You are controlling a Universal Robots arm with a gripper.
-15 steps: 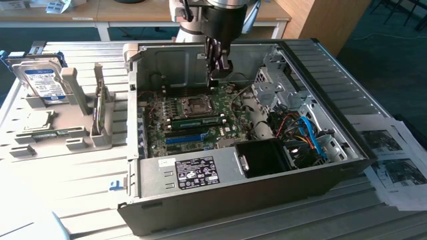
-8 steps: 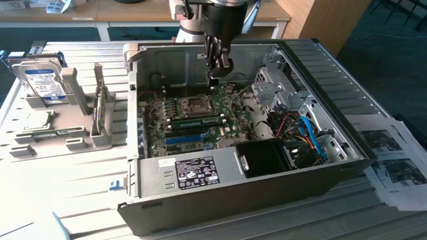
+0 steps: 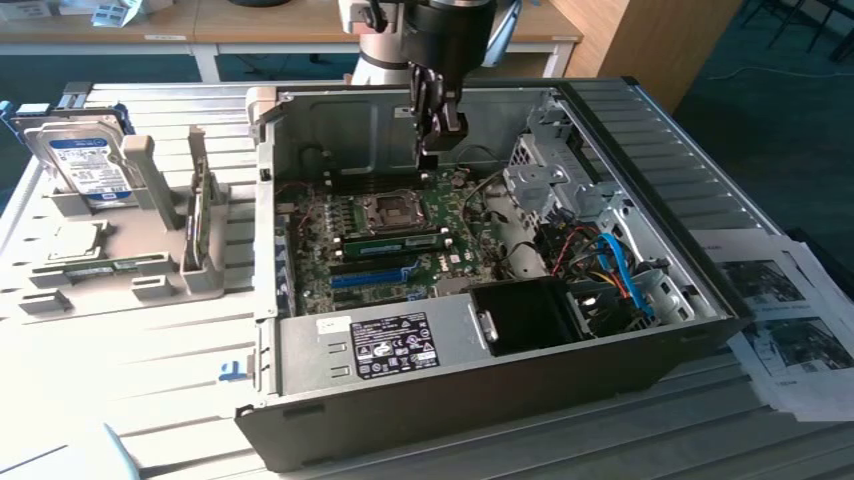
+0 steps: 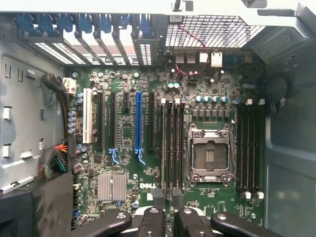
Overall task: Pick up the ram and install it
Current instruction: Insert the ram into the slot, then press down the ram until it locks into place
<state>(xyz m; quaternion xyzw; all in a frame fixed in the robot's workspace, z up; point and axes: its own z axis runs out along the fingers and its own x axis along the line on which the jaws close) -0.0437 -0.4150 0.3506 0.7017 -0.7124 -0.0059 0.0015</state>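
- One ram [image 3: 394, 243] to account for: stands green and edge-up in a board slot at the centre of the exterior frame, just below the empty processor socket [image 3: 396, 208].
- Looks seated already, as a judgement; cannot tell whether the end latches are closed.
- Hovers above it: gripper [image 3: 441, 140], upper middle of the frame, inside the open case [image 3: 667, 200].
- Shows fingertips [image 4: 158, 198] a little apart at the wrist picture's lower middle, with nothing between them.
- Keep the gripper square over the slot row and the travel straight up and down.
- Avoid dragging sideways across the stick or the cables at the right.
- Judge an even seat by a level top edge.
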